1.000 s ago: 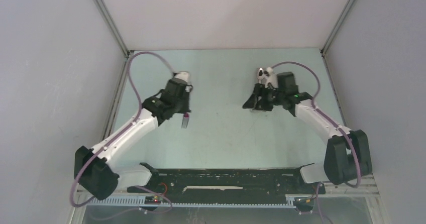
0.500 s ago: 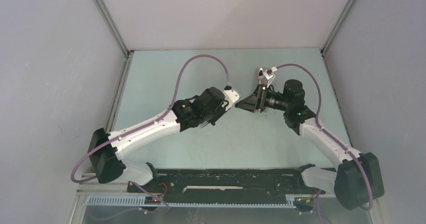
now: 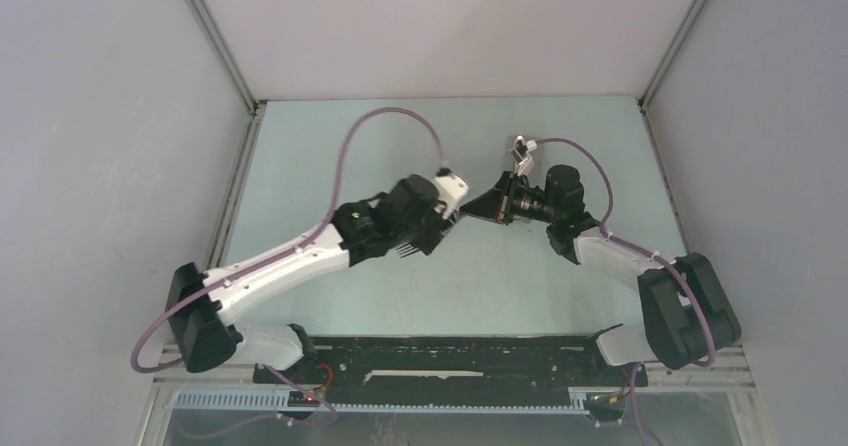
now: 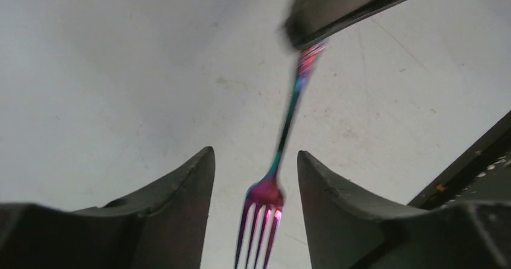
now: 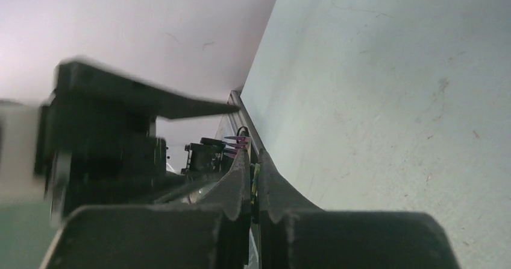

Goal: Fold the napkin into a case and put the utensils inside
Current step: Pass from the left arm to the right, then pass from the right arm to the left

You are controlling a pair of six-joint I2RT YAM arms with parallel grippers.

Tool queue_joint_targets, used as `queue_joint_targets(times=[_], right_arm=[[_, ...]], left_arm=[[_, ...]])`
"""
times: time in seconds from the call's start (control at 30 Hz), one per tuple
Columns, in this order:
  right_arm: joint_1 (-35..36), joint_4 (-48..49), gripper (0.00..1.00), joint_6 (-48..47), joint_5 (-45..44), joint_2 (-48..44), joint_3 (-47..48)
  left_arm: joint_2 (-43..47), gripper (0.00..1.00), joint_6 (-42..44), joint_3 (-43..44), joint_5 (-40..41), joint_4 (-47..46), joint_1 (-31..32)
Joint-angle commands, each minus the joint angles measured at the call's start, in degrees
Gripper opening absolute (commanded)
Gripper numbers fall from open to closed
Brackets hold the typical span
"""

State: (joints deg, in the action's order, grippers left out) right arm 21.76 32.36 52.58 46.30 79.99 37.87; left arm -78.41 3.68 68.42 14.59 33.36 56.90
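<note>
mid-air handover above the table (image 3: 330,146): right end effector (image 5: 253,158) pinched on the fork (image 4: 283,136) at its handle tip, left end effector (image 4: 254,155) parted around the tines, not gripping. napkin only partly in sight. next, the left should back off clear.

Below me: pale green tabletop (image 3: 420,136), scuffed and speckled in my wrist views. White back wall (image 3: 450,26) at 12, grey left wall (image 3: 100,166) at 9, grey right wall (image 3: 770,116) at 3. Aluminium strut (image 3: 215,41) at 11, second strut (image 3: 679,36) at 1. Black rail (image 3: 450,351) along 6, slotted white cable duct (image 3: 450,399) just nearer.
</note>
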Motion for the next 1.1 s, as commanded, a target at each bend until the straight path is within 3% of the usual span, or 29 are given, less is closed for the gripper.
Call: queue_joint_targets(times=[0.0, 0.03, 0.2, 0.37, 0.43, 0.53, 0.7, 0.73, 0.8, 0.83, 0.9, 0.93, 1.0, 1.07], right_arm=[[-3.28, 8.85, 0.00, 3.35, 2.68, -4.16, -1.06], [-3.98, 9.34, 0.00, 3.05, 3.48, -4.92, -1.18], [-6.65, 10.72, 0.00, 3.42, 4.93, -7.57, -1.17], [-5.91, 13.17, 0.00, 5.15, 3.42, -8.21, -1.13], [-5.41, 13.49, 0.00, 5.40, 2.50, -8.55, -1.08], [-4.14, 13.91, 0.00, 5.47, 0.76, -9.33, -1.17], [-2.04, 12.73, 0.00, 4.68, -0.35, -9.79, -1.13], [-1.68, 12.08, 0.00, 4.26, -0.67, -10.15, -1.15], [-0.93, 9.83, 0.00, 2.79, -1.55, -11.04, -1.13], [-0.85, 7.83, 0.09, 1.62, -2.16, -11.96, -1.13], [-1.40, -2.40, 0.53, -4.80, -5.50, -14.87, -0.48], [-1.60, -13.38, 0.68, -12.06, -10.24, -16.62, 1.42], [0.19, -32.03, 0.75, -28.98, -22.57, -17.24, 7.14], [3.64, -41.88, 0.79, -43.10, -31.91, -15.36, 12.10]], left_arm=[[12.86, 0.66, -18.82, -6.66, -14.34, -5.94, -13.67], [16.10, 0.77, -24.48, -9.78, -20.10, -8.72, -17.37], [27.18, 0.82, -48.80, -25.36, -36.76, -23.81, -28.54], [27.12, 0.80, -68.61, -36.68, -48.14, -49.57, -29.58], [26.95, 0.78, -68.63, -37.06, -48.34, -50.06, -29.53], [26.84, 0.67, -67.10, -36.95, -47.95, -48.33, -29.48], [26.45, 0.37, -66.20, -36.93, -47.45, -48.17, -29.48], [26.27, 0.30, -65.55, -36.56, -47.75, -47.63, -29.48], [25.95, 0.07, -63.32, -35.39, -47.78, -44.90, -29.48], [26.13, 0.01, -61.63, -34.72, -47.53, -42.35, -29.48], [26.64, 0.00, -55.48, -31.91, -45.18, -33.18, -29.50], [26.86, 0.00, -51.76, -29.86, -43.29, -26.79, -29.49], [26.25, 0.00, -43.90, -25.22, -39.55, -16.26, -29.48], [23.87, 0.00, -36.30, -20.14, -35.02, -6.03, -29.44]])
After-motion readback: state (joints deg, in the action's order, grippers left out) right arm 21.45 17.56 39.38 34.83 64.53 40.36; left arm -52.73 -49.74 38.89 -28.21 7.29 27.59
